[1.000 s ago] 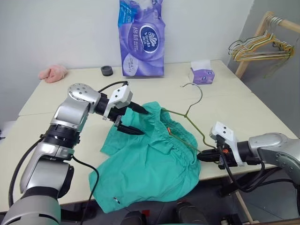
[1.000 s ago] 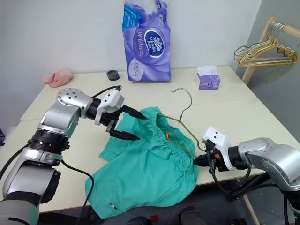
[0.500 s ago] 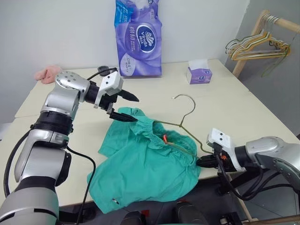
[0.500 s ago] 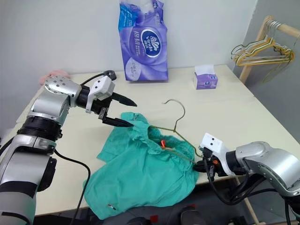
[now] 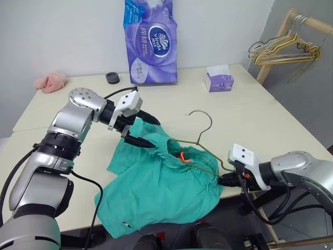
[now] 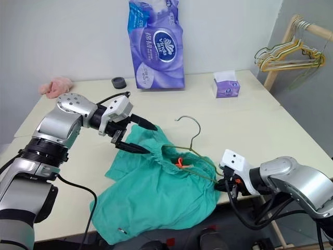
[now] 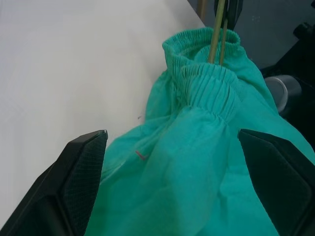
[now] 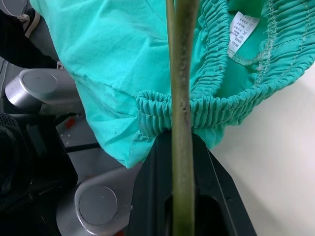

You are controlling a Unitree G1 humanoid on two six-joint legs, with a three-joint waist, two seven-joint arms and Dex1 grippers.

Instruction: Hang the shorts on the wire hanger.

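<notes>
- Shorts [image 5: 161,182] bunched round wire hanger [image 5: 200,143], waistband threaded on its arm.
- Right gripper [image 5: 225,180] clamped on hanger corner, steadying it.
- Left gripper [image 5: 148,131] spread wide over waistband, holding nothing, likely poised to tug.

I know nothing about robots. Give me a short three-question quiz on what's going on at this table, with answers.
1. True or false: the right gripper is shut on the wire hanger.
2. Which best describes the left gripper? A. clamped on the tissue box. B. open, over the waistband of the shorts. C. shut on the hanger's hook.
3. Fill in: the tall purple package stands at the table's ___ edge, by the wall.

Key
1. True: the wire runs between its closed fingers, and the hanger's lower part is already threaded into the waistband.
2. B.
3. Far.
</notes>
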